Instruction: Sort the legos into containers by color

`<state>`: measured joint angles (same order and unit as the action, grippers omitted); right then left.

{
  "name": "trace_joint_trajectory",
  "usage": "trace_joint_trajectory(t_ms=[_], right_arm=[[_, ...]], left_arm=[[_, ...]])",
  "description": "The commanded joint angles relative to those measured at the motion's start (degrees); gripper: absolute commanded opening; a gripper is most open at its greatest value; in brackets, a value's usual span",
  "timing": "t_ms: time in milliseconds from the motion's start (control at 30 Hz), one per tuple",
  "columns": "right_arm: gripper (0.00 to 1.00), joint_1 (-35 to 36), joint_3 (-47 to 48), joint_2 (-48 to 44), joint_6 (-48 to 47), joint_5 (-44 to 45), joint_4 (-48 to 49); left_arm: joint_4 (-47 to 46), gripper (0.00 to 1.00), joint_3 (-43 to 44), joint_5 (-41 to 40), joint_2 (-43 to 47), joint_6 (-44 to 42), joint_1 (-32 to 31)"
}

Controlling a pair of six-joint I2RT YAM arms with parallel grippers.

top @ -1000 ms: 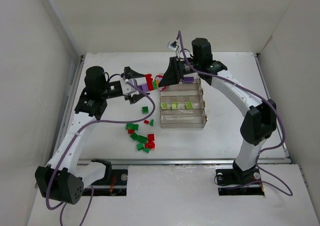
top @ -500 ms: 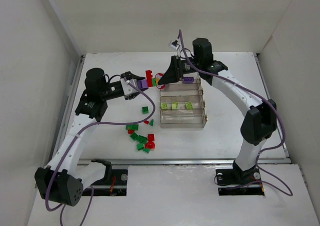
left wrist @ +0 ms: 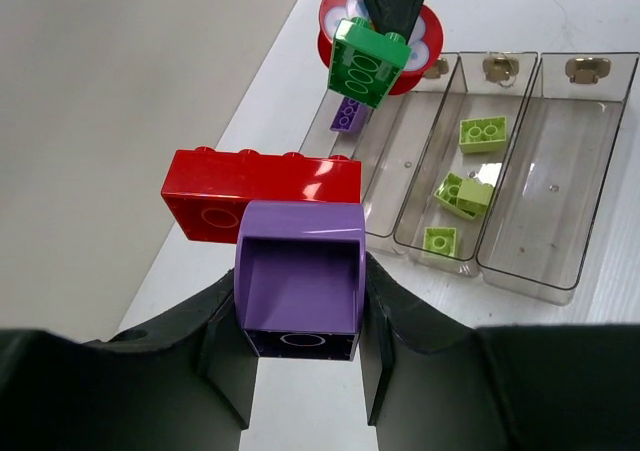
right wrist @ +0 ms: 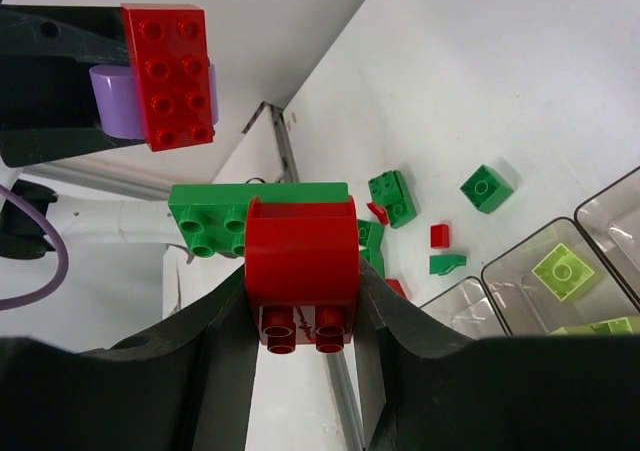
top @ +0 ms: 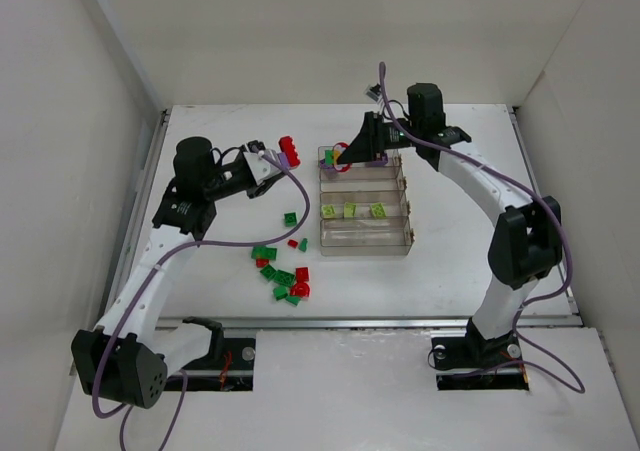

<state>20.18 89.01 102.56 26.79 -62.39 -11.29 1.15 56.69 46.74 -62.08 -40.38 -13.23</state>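
Note:
My left gripper [top: 270,161] is shut on a purple brick [left wrist: 300,276] with a long red brick [left wrist: 262,193] stuck on its far side, held in the air left of the tray. My right gripper [top: 347,155] is shut on a rounded red brick [right wrist: 300,256] with a dark green brick [right wrist: 215,221] attached, over the far-left corner of the clear four-compartment tray [top: 365,248]. One compartment holds three lime bricks [top: 350,211]. The far one holds a purple brick [left wrist: 350,114]. Loose green and red bricks [top: 283,276] lie near the tray's left front.
White walls close in the table on three sides. A metal rail runs along the left edge [top: 150,186]. Single green [top: 289,218] and red [top: 294,242] bricks lie between the left arm and the tray.
The two held brick stacks were close together and have come apart. My right gripper has moved right to the tray's far-left corner. My left gripper has drawn back left and away.

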Motion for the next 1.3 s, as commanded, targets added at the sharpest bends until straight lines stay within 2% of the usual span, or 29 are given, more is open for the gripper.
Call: trace_joint_trajectory(t_ms=[0,167,233,367,467,567,700,733,833,933,967,1000,1067,1133,1233,1267], right_arm=[[0.0,0.1,-0.5,-3.5,-1.0,0.5,2.5],[0.0,0.1,-1.6,-4.2,-1.0,6.7,0.8],[0.0,0.1,-1.0,-4.2,-2.1,9.8,-2.5],[0.0,0.1,-0.4,-4.2,-2.7,13.3,-4.6],[0.0,0.1,-0.4,-4.8,-3.9,14.6,-5.8],[0.0,0.6,-0.4,-5.4,-3.9,15.2,-6.3],[0.0,1.2,-0.4,-5.4,-5.0,16.3,-7.5],[0.0,1.2,-0.4,-5.4,-5.5,17.0,-7.5],[0.0,1.7,-0.4,-5.4,-5.5,17.0,-8.6],[0.0,1.7,-0.4,-5.4,-6.0,17.0,-8.6],[0.0,1.7,0.1,-5.4,-6.0,17.0,-8.6],[0.0,1.7,0.1,-5.4,-6.0,17.6,-8.6],[0.0,1.7,0.1,-5.4,-6.6,17.6,-9.1],[0.0,2.2,0.6,-6.0,-6.6,19.3,-10.4],[0.0,3.9,1.3,-6.0,-7.6,24.5,-12.3],[0.0,4.6,2.3,-6.0,-8.1,29.2,-14.0]], left_arm=[[-1.6,0.0,-0.6,-0.5,0.6,0.7,0.1],[-1.1,0.0,-2.2,-1.9,0.0,1.8,0.1],[0.2,0.0,-2.7,-5.5,-2.4,2.4,0.1],[3.1,0.0,-5.2,-15.6,-10.2,-3.3,0.1],[1.8,0.0,-8.9,-17.8,-12.6,-9.6,0.1],[1.8,0.17,-12.1,-15.8,-12.6,-14.4,0.1],[6.0,0.28,-13.3,-10.1,-13.7,-20.6,0.1],[6.5,0.32,-13.8,-9.3,-14.2,-20.6,0.1],[7.0,0.36,-13.8,-7.4,-14.2,-20.6,0.1],[7.0,0.46,-14.3,-6.8,-14.2,-20.6,0.1],[7.0,0.52,-14.8,-6.8,-14.2,-20.6,0.1],[7.0,0.65,-14.8,-6.2,-14.2,-20.6,0.1],[7.8,0.72,-14.9,-5.6,-13.7,-20.6,0.1],[9.1,0.76,-12.8,-5.0,-13.7,-20.6,0.1],[9.1,0.76,-7.8,-3.3,-13.1,-14.0,0.1],[9.7,0.74,-5.9,-0.9,-13.1,-8.5,0.1]])
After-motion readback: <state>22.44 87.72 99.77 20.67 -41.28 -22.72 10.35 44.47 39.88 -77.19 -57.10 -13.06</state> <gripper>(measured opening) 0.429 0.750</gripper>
